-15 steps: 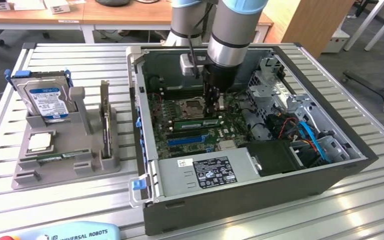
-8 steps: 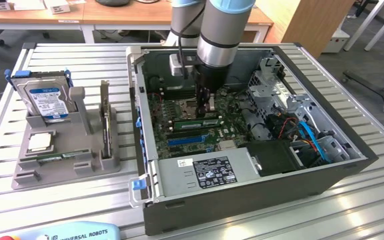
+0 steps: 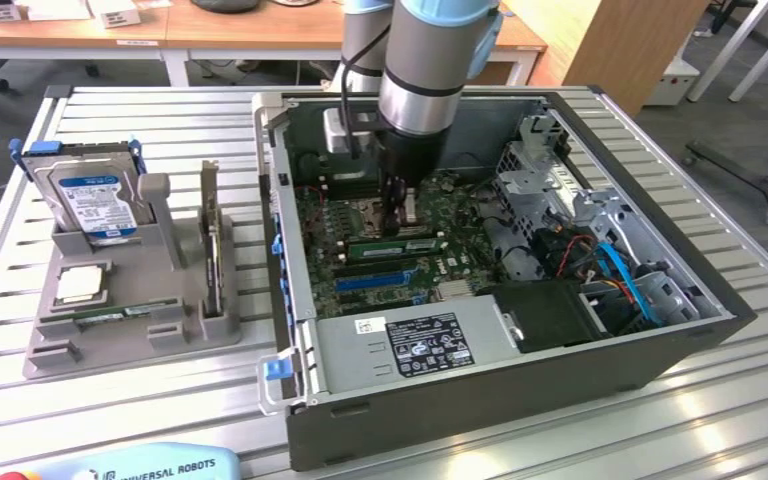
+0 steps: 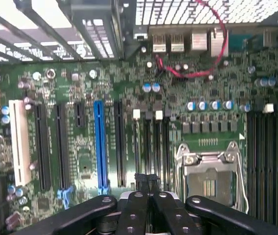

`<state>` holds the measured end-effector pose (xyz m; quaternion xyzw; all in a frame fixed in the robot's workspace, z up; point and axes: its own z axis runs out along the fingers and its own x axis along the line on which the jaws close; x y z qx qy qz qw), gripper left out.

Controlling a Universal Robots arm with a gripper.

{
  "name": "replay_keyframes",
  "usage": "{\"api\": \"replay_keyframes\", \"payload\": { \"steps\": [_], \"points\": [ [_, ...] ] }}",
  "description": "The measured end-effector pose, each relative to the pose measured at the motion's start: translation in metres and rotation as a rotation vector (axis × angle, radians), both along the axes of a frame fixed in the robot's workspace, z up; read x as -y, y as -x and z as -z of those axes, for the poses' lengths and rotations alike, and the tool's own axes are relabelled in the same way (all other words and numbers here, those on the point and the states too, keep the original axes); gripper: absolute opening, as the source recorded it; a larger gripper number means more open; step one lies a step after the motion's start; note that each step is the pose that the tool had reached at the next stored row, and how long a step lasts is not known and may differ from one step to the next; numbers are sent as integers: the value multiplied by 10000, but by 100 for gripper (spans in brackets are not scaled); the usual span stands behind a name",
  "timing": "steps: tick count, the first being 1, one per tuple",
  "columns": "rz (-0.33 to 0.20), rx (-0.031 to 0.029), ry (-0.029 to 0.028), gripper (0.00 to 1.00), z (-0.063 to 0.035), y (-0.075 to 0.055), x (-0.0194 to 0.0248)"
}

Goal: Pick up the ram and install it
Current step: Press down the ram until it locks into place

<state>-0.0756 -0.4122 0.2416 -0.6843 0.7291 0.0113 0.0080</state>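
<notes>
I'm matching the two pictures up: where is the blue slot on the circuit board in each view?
Exterior view: the blue slot lies inside the computer case, nearer the camera than the gripper.
Wrist view: the blue slot runs between the white slot and the processor socket.
Shared landmark: the gripper, over the board in both.

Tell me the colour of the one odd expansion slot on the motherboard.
Blue slot, clearest in the wrist view.
</notes>
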Motion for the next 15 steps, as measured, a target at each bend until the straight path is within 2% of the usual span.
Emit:
{"api": "replay_keyframes", "payload": {
  "steps": [8,15],
  "points": [
    [0,0,-1,10,0,103,0],
    [0,1,-1,10,6,109,0]
  ]
}}
